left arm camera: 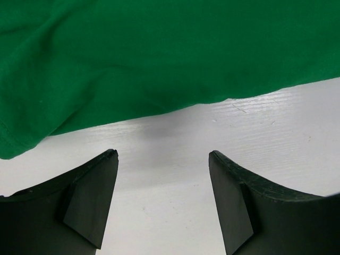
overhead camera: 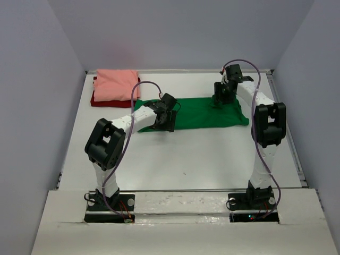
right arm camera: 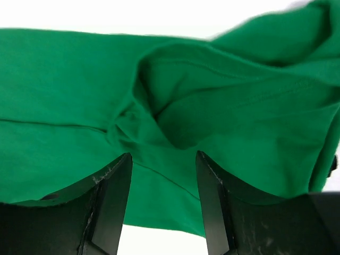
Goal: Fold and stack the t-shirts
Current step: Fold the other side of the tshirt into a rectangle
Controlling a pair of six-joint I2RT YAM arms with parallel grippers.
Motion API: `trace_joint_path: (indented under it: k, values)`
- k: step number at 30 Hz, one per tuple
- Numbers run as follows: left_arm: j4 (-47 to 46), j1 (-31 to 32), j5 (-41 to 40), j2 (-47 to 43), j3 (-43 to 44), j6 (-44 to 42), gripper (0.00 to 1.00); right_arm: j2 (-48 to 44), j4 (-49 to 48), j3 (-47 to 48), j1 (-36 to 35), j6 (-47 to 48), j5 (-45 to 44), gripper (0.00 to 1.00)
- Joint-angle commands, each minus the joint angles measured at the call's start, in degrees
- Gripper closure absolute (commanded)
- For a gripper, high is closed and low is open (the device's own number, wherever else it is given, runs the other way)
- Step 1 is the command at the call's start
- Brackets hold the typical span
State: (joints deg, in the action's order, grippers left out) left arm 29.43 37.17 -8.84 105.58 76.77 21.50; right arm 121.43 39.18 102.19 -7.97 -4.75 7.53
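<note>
Green shirt [overhead camera: 204, 112] lies as a long strip across the far half of the table [overhead camera: 202, 159]. Pink shirt [overhead camera: 116, 84] sits folded on the dark red shirt [overhead camera: 101, 101] in the far left corner. Left gripper [left arm camera: 162, 154] hangs wide open at the strip's near left edge, holding nothing. Right gripper [right arm camera: 163, 156] stands with jaws parted over bunched cloth at the strip's right end, pinching none.

Green t-shirt [overhead camera: 207, 112] lies in a wide folded band; folded salmon shirt [overhead camera: 116, 84] sits atop dark red shirt [overhead camera: 109, 102].
</note>
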Motion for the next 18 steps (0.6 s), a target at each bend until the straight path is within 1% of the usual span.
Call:
trace_joint_path:
  k: [1,6,10,12,18]
  values:
    - [-0.25,0.36,0.93,-3.54,-1.19,0.21,0.21,-1.28,-2.53,-2.17,-0.38,0.18,-1.47,0.43]
    - [0.36,0.45,0.23,-4.15,-1.45,0.04,0.21,0.57,-2.44,-0.94,-0.38,0.18,-1.11,0.47]
    - [0.54,0.36,-0.3,-4.59,-1.45,-0.05,0.21,1.97,-2.97,0.02,-0.38,0.27,-0.59,0.55]
    - [0.63,0.45,-0.21,-4.07,-1.19,0.04,0.21,2.58,-2.97,0.55,-0.38,0.27,-0.24,0.57]
    - [0.28,0.45,0.23,-3.54,-1.27,0.04,0.21,3.99,-3.05,2.22,-0.38,0.18,0.47,0.72]
